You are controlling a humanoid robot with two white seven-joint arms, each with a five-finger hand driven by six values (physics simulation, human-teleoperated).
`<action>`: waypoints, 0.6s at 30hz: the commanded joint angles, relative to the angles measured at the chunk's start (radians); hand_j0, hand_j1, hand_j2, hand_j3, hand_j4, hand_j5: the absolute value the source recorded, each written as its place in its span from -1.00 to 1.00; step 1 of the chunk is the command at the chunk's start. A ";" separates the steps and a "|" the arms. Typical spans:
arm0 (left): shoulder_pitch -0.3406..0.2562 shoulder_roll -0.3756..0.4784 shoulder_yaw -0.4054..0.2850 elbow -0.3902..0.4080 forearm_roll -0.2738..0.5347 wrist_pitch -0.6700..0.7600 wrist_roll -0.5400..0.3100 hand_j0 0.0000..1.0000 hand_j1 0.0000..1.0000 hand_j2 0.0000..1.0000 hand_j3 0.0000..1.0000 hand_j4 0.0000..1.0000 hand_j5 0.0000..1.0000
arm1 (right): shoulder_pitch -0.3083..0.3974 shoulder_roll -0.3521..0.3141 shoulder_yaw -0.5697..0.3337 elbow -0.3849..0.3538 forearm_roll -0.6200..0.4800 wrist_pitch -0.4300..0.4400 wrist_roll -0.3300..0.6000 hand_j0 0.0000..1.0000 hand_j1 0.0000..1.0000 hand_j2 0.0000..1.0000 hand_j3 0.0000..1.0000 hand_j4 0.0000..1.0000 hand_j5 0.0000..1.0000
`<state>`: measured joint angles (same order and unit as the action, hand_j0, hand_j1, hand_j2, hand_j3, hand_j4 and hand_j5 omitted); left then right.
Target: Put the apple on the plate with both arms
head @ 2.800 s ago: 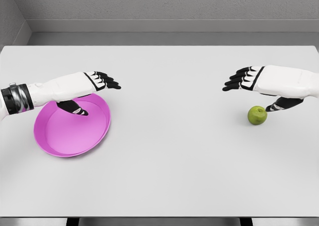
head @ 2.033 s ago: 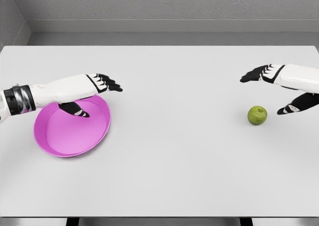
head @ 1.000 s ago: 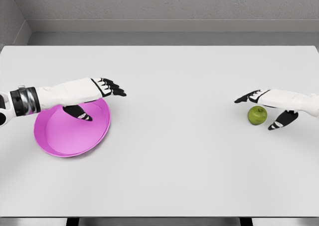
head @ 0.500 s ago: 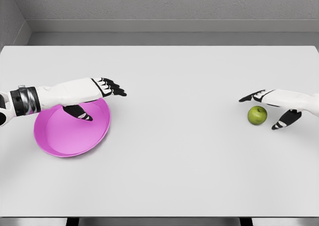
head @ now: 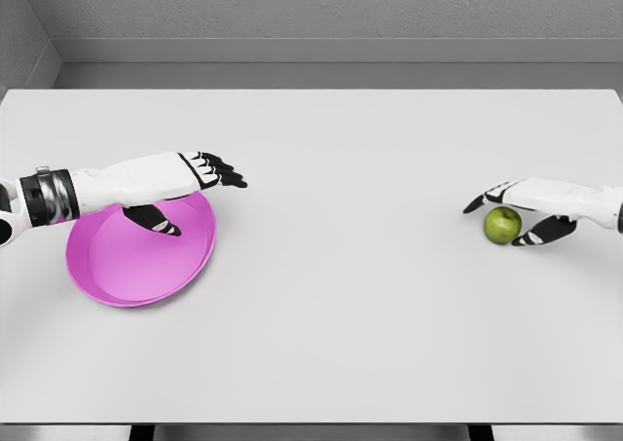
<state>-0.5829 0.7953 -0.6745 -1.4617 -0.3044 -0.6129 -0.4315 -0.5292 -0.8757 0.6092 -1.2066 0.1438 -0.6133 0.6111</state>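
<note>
A green apple (head: pixel 502 225) rests on the white table at the right. My right hand (head: pixel 498 223) comes in from the right edge and cups it: the fingers (head: pixel 487 198) arch over its top and far side, and the thumb (head: pixel 537 234) lies close against its right side. The hand is still spread and the apple stays on the table. At the left lies a pink plate (head: pixel 131 261). My left hand (head: pixel 200 201) hovers open over the plate's far right rim, fingers stretched to the right, thumb hanging above the plate.
The white table (head: pixel 331 305) runs wide between plate and apple, with nothing else on it. A grey wall stands behind the far edge. The near table edge lies along the bottom of the view.
My right hand dropped from above the apple and drew in around it, the thumb swinging closer to its right side. The left hand shifted slightly right over the plate, then held still.
</note>
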 commanded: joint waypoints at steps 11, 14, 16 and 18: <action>0.000 0.001 0.000 0.000 0.007 0.002 0.000 1.00 1.00 1.00 1.00 1.00 1.00 | 0.000 0.006 0.001 0.007 0.002 0.002 0.000 -0.17 -0.17 -0.17 -0.17 -0.17 -0.17; 0.000 0.001 -0.001 0.000 0.007 0.002 0.000 1.00 1.00 1.00 1.00 1.00 1.00 | -0.003 0.011 -0.002 0.007 0.000 0.002 0.000 -0.33 -0.33 -0.33 -0.33 -0.33 -0.33; 0.000 0.001 -0.001 0.000 0.007 0.002 0.000 1.00 1.00 1.00 1.00 1.00 1.00 | -0.015 0.024 -0.002 0.007 0.000 0.002 0.000 -0.41 -0.41 -0.41 -0.41 -0.41 -0.41; 0.000 0.001 -0.001 0.000 0.007 0.002 0.000 1.00 1.00 1.00 1.00 1.00 1.00 | -0.032 0.041 0.000 0.004 0.000 0.002 0.000 -0.49 -0.49 -0.49 -0.49 -0.49 -0.49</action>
<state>-0.5829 0.7953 -0.6754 -1.4617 -0.3042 -0.6128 -0.4315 -0.5706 -0.8464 0.6092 -1.2008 0.1515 -0.6133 0.6116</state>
